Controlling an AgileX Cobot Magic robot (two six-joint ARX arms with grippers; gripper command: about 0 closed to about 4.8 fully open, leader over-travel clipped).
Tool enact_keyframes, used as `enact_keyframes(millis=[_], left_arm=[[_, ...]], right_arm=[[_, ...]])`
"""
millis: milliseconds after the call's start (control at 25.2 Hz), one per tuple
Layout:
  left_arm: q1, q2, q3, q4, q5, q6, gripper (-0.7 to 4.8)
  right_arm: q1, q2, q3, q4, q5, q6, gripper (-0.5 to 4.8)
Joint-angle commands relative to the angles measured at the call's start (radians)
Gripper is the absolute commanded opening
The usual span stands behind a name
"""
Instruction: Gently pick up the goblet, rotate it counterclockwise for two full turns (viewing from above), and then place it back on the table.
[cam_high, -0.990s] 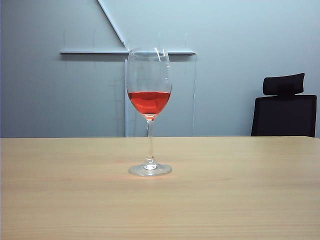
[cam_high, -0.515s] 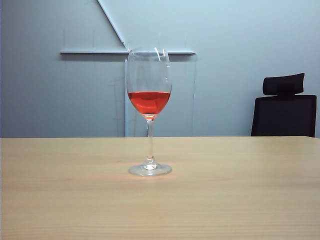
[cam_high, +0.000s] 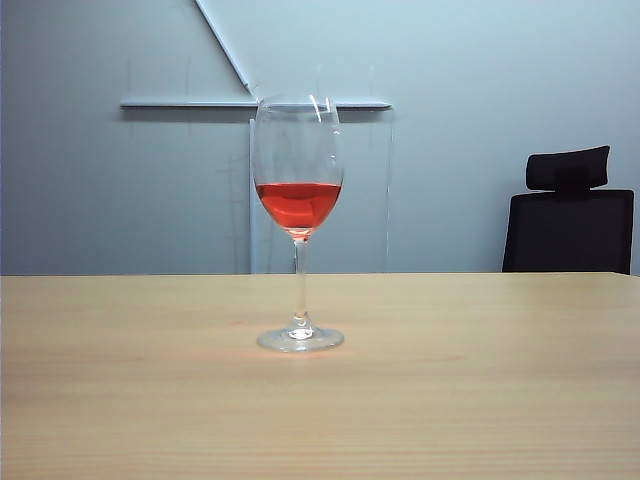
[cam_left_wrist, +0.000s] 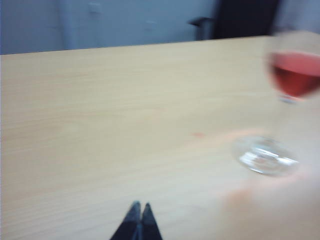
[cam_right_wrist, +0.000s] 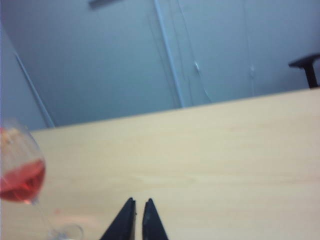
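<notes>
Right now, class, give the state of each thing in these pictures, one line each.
Goblet: upright on the table, part full of red liquid, untouched.
Table: bears only the goblet.
Left gripper: shut, empty, apart from the goblet.
Right gripper: nearly shut, empty, apart from the goblet.

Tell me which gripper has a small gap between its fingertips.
The right gripper: a thin slit shows between its tips. The left gripper has its tips pressed together. Neither touches the goblet.

The right gripper (cam_right_wrist: 138, 212) hangs low over the pale wood-grain table (cam_right_wrist: 215, 165), its two dark fingertips (cam_right_wrist: 126, 216) almost together with a thin gap between them. The goblet (cam_right_wrist: 22, 180), holding red liquid, stands upright on the table off to one side, apart from the gripper. Beyond the table's far edge is a grey wall (cam_right_wrist: 100, 60).
</notes>
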Motion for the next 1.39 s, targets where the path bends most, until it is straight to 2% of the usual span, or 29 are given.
enact_keyframes(millis=[40,119,277,357,396,515,555,594,634,713,792,911,1070,1387], left_arm=[[-0.118,0.002,0.002,0.006,0.005,0.006,-0.05],[-0.153,0.002,0.002,0.006,0.006,0.006,-0.05],[-0.17,0.002,0.002,0.006,0.006,0.006,-0.05],[-0.17,0.002,0.002,0.006,0.005,0.006,-0.05],[-0.17,0.002,0.002,0.006,0.005,0.006,-0.05],[-0.17,0.002,0.002,0.005,0.005,0.006,-0.05],[-0.17,0.002,0.002,0.005,0.004,0.006,-0.05],[-0.17,0.002,0.002,0.006,0.004,0.006,-0.05],[-0.17,0.002,0.002,0.005,0.005,0.006,-0.05],[-0.17,0.002,0.002,0.006,0.004,0.006,-0.05],[-0.17,0.002,0.002,0.006,0.005,0.006,-0.05],[-0.17,0.002,0.002,0.006,0.005,0.006,-0.05],[-0.17,0.002,0.002,0.005,0.005,0.006,-0.05],[-0.17,0.002,0.002,0.005,0.004,0.006,-0.05]], right_arm=[[0.006,0.032,0.047,0.031,-0.043,0.019,0.36],[0.021,0.079,0.076,0.036,-0.053,-0.008,0.53],[0.081,0.215,0.138,0.078,-0.066,-0.101,1.44],[0.153,0.378,0.174,0.122,-0.069,-0.187,1.68],[0.179,0.435,0.181,0.142,-0.074,-0.212,1.96],[0.288,0.668,0.203,0.266,-0.069,-0.278,3.71],[0.319,0.737,0.208,0.312,-0.064,-0.299,3.98],[0.349,0.806,0.214,0.361,-0.063,-0.321,4.05],[0.406,0.963,0.232,0.475,-0.063,-0.356,4.05],[0.443,1.186,0.273,0.644,-0.067,-0.358,4.12],[0.458,1.326,0.306,0.759,-0.078,-0.352,4.41],[0.464,1.507,0.362,0.912,-0.14,-0.348,4.42],[0.476,1.725,0.481,0.982,-0.236,-0.34,4.42],[0.487,1.865,0.605,0.982,-0.269,-0.325,4.41]])
